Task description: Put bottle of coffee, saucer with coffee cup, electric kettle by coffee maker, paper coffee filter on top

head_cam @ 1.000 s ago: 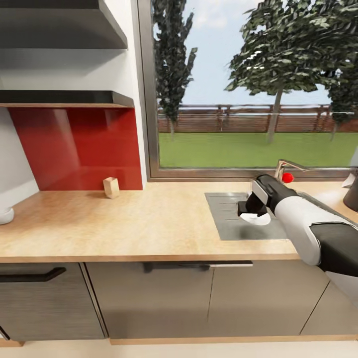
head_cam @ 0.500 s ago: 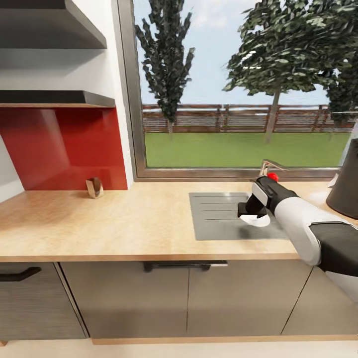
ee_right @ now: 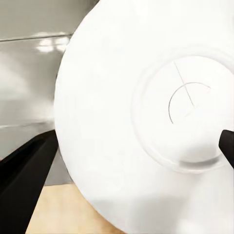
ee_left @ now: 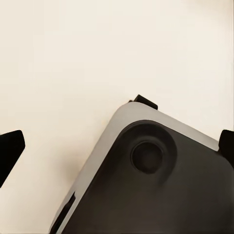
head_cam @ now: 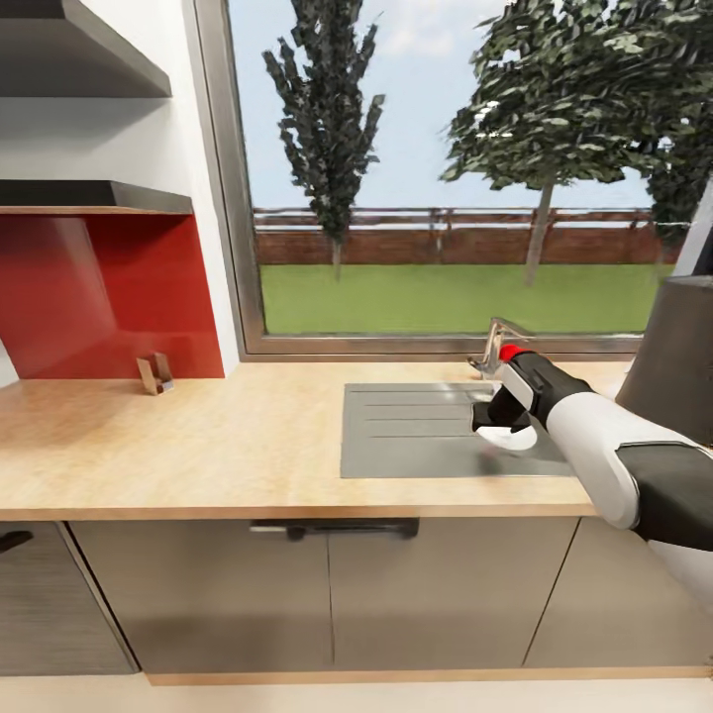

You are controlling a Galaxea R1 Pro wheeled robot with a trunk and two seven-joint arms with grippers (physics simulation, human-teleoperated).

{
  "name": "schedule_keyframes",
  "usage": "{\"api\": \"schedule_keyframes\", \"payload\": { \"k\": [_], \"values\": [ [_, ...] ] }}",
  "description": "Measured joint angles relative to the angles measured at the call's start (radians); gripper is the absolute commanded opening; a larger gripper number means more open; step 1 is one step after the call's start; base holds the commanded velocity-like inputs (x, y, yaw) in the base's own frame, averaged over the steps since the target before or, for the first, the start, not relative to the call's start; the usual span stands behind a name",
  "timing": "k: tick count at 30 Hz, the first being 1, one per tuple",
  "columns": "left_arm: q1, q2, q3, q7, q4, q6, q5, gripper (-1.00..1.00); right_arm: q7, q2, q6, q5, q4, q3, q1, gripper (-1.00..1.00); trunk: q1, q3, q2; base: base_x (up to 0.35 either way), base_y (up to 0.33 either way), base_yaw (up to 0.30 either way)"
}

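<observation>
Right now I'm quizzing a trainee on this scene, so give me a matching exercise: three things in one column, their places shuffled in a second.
Things:
1. saucer
2. coffee maker
3. small open holder

Places:
A. on the countertop against the red backsplash
B. held in the right gripper above the steel sink
C. at the head view's right edge, beyond the sink

Pairs: 1-B, 2-C, 3-A

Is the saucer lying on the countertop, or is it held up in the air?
Held up: the right gripper grips the saucer above the sink.
</observation>
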Motion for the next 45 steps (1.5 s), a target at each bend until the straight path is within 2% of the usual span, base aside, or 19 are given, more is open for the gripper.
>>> {"api": "schedule_keyframes", "payload": {
  "k": [41,45],
  "values": [
    [0.0,0.0,0.0,0.0,0.0,-0.001,-0.005,1.0,-0.003,0.009,-0.013,0.0,0.022,0.0,0.0,-1.0,0.0,0.0,0.0,0.0,-0.326,0.0],
    [0.0,-0.007,-0.001,-0.001,0.0,-0.017,-0.006,1.0,-0.009,0.01,-0.003,-0.003,0.024,0.001,0.0,-1.0,0.0,0.0,0.0,0.0,-0.055,0.0]
  ]
}}
